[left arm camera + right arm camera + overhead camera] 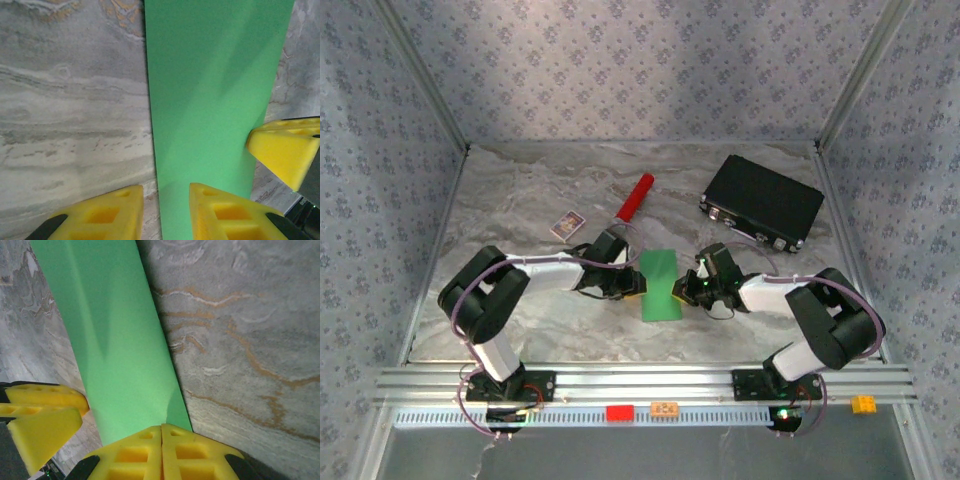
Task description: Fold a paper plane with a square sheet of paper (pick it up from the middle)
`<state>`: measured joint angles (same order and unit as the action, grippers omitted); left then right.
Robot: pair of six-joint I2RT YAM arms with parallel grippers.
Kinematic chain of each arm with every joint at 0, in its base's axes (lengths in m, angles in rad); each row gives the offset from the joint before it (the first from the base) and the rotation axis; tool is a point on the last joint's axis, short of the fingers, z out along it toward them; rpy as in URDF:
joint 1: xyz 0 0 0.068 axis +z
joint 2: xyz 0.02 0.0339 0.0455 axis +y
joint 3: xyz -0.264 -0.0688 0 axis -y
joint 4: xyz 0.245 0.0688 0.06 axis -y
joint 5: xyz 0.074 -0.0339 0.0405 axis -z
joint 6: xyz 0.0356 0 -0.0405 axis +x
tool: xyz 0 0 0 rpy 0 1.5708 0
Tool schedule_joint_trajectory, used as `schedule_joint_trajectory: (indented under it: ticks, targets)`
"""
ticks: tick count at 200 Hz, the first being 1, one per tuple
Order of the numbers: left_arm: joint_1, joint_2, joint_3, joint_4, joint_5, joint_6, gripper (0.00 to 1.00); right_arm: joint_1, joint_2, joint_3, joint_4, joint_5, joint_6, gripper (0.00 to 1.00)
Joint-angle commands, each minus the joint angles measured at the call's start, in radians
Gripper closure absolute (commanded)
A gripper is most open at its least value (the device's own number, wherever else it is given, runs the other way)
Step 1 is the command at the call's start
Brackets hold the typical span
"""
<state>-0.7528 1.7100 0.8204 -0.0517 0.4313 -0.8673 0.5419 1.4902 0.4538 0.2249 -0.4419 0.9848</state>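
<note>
The square sheet of paper (660,285) (215,100) (120,350) is bright green and shows as a long narrow strip lying on the marbled table between the arms. My left gripper (635,287) (166,192) is open a little and straddles the strip's left edge, one yellow finger over the paper and the other over bare table. My right gripper (688,290) (161,429) is at the opposite long edge, pads pressed together where the paper's edge runs in between them. One of the right gripper's fingers (280,150) appears in the left wrist view, and the left gripper's fingers (45,410) in the right wrist view.
A red cylinder (635,198) lies behind the paper, with a small printed card (567,225) to its left. A black case (762,203) sits at the back right. Patterned walls enclose the table, and a metal rail (640,385) runs along the near edge.
</note>
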Motion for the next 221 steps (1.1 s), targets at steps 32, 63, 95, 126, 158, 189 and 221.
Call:
schedule_joint_trajectory:
  ticks: [32, 63, 95, 126, 158, 189, 221]
  targets:
    - [-0.017, 0.030, 0.016, 0.072, 0.049, -0.015, 0.74, 0.007, 0.022, -0.032, -0.107, 0.071, 0.020, 0.90]
    - [-0.017, 0.034, 0.013, 0.080, 0.055, -0.021, 0.73, 0.008, 0.021, -0.030, -0.107, 0.069, 0.020, 0.90]
    - [-0.016, 0.027, 0.009, 0.096, 0.056, -0.024, 0.74, 0.009, 0.021, -0.032, -0.105, 0.070, 0.022, 0.90]
    - [-0.016, 0.025, 0.008, 0.104, 0.058, -0.026, 0.76, 0.008, 0.022, -0.036, -0.099, 0.070, 0.023, 0.90]
    - [-0.017, 0.018, 0.002, 0.105, 0.051, -0.027, 0.76, 0.008, 0.021, -0.037, -0.096, 0.071, 0.025, 0.90]
    - [-0.016, 0.010, 0.000, 0.091, 0.035, -0.032, 0.74, 0.008, 0.019, -0.037, -0.096, 0.068, 0.026, 0.90]
    - [-0.016, 0.009, 0.008, 0.016, -0.012, -0.050, 0.71, 0.008, 0.015, -0.032, -0.099, 0.068, 0.025, 0.90]
